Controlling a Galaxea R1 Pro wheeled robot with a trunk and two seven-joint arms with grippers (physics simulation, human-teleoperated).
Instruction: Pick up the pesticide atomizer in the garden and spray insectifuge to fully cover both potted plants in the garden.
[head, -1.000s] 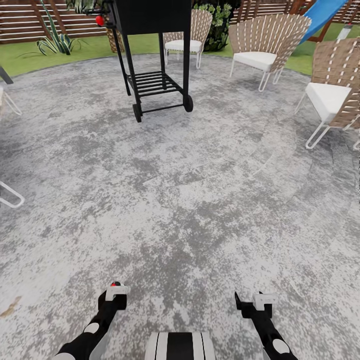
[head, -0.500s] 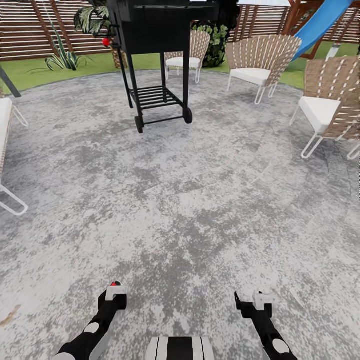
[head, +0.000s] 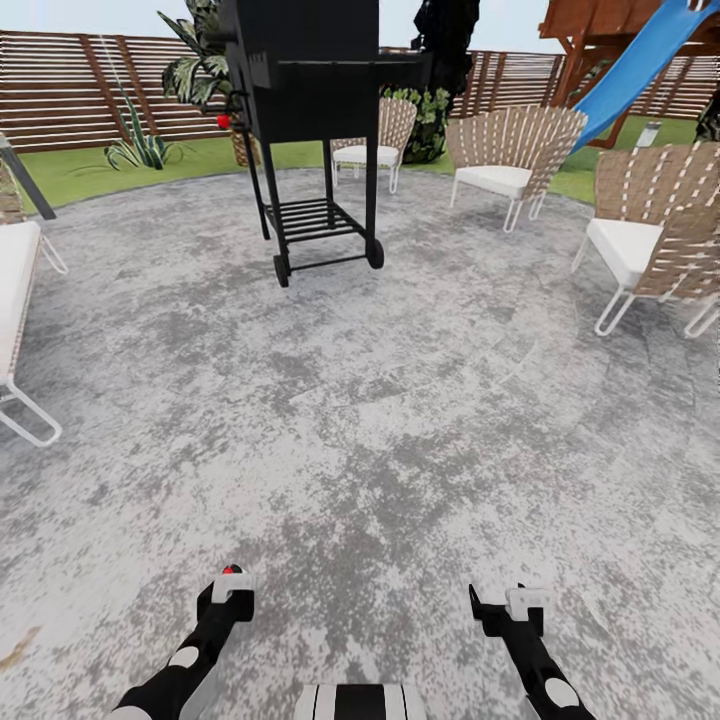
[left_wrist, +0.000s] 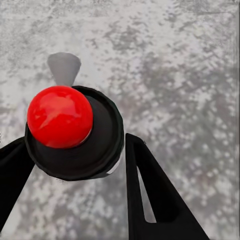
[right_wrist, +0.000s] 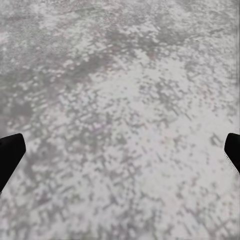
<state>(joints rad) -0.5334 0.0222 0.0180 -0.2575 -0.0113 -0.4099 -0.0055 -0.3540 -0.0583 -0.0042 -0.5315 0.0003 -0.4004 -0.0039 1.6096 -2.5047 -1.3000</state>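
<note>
My left gripper (left_wrist: 75, 150) is clamped on the pesticide atomizer (left_wrist: 75, 132): in the left wrist view its black fingers (left_wrist: 150, 195) press either side of the dark round body, and the glossy red top faces the camera. In the head view the same gripper (head: 228, 592) sits low and near on the left, with the red cap (head: 231, 570) just peeking above it. My right gripper (head: 500, 605) hangs near on the right with nothing in it; in the right wrist view its two black fingertips (right_wrist: 10, 155) sit at opposite edges, so the jaws stand wide apart over bare ground.

Under both arms I see the round patio (head: 400, 420), a mottled grey and white paved surface spreading out to the lawn (head: 80, 170). Far ahead and slightly left a black wheeled grill cart (head: 310, 110) stands on the paving. Woven chairs with white cushions ring the far right side (head: 510, 160), another (head: 650, 240) closer at the right edge, and a white lounger (head: 15, 300) at the left edge. Beyond the grass at far left I see a plant (head: 140, 150), a low rosette of pointed green leaves, before the brown slatted fence (head: 70, 95). A blue slide (head: 640, 60) slopes down at far right
</note>
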